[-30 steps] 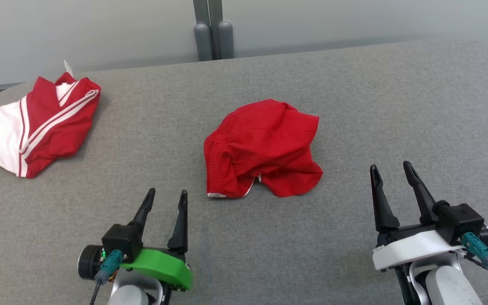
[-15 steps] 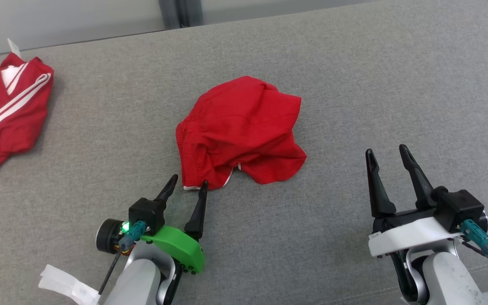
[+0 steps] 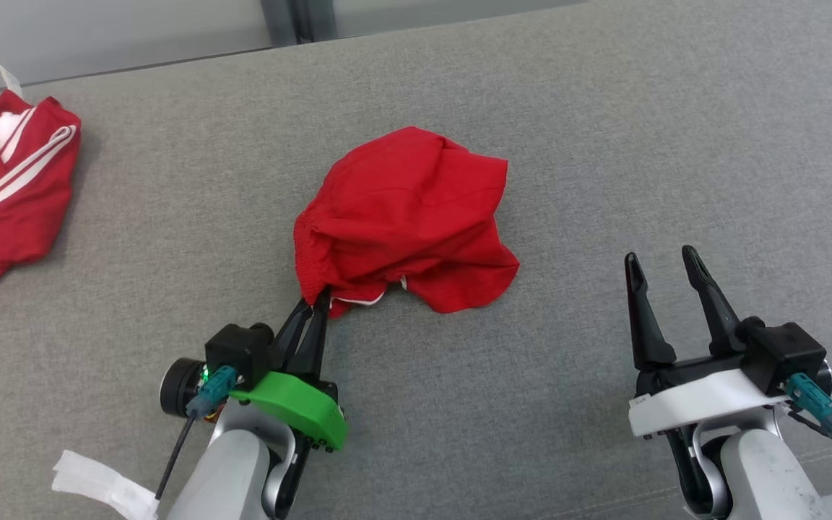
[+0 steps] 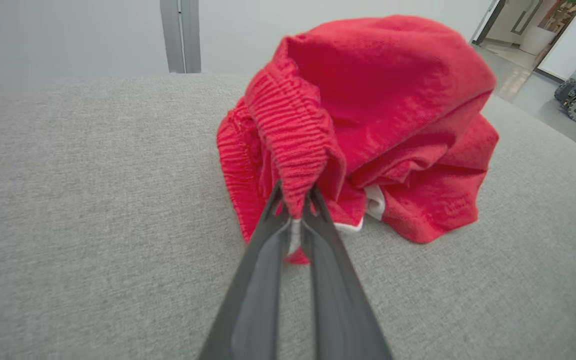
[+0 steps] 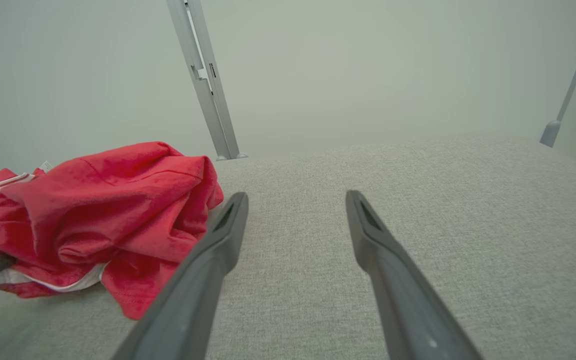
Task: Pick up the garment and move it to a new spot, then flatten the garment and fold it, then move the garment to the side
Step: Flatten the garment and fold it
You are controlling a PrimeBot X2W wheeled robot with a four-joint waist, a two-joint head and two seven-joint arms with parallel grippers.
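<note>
At the far left of the grey padded surface a striped garment, red with white bands, is seen; it is judged not to be the one in hand. Next, the left gripper is found closed to a narrow slit on the ribbed waistband of the plain red garment, at the corner nearest the robot. This garment is lying crumpled in the middle of the surface. Its bulk is spread away from the closed fingers, forward and to the right, so the pinched corner is the near-left end of the heap. If it is lifted from here, the cloth is expected to hang below that corner. At the right, the right gripper is held with its fingers wide apart and nothing between them, well apart from the garment's right edge. The left arm is therefore the nearer one.
</note>
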